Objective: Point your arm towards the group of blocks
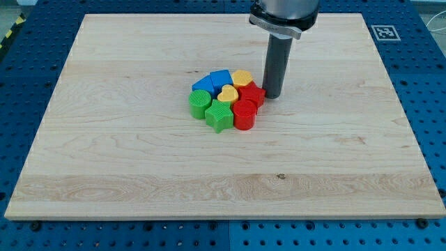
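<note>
A tight group of blocks sits just above the board's middle. It holds a blue block [220, 77], a second blue block [203, 85], a yellow block [242, 77], a yellow heart [226, 94], a red block [252, 93], a red cylinder [244, 115], a green cylinder [199, 103] and a green star-like block [219, 116]. My tip [272, 95] stands on the board at the group's right edge, right beside the red block; whether it touches it I cannot tell.
The wooden board [139, 153] lies on a blue perforated table [21, 84]. A black-and-white marker tag [385, 32] is at the board's top right corner. The arm's grey body [284, 14] enters from the view's top.
</note>
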Controlling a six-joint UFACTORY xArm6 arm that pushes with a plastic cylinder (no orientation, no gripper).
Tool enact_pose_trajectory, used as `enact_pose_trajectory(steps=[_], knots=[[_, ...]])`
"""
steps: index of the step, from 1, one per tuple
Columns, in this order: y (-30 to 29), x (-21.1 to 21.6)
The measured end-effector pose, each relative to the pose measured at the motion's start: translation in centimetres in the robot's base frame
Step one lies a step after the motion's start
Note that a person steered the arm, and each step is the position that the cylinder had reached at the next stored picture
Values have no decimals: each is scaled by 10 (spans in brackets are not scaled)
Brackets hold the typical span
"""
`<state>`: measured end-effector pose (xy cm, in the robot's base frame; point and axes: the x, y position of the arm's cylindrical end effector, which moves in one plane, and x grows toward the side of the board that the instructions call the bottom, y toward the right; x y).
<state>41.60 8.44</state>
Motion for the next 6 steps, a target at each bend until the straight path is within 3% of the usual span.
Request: enact_pose_trajectory(steps=[3, 5, 6], knots=[[34, -40], [-39, -102], [-93, -100]])
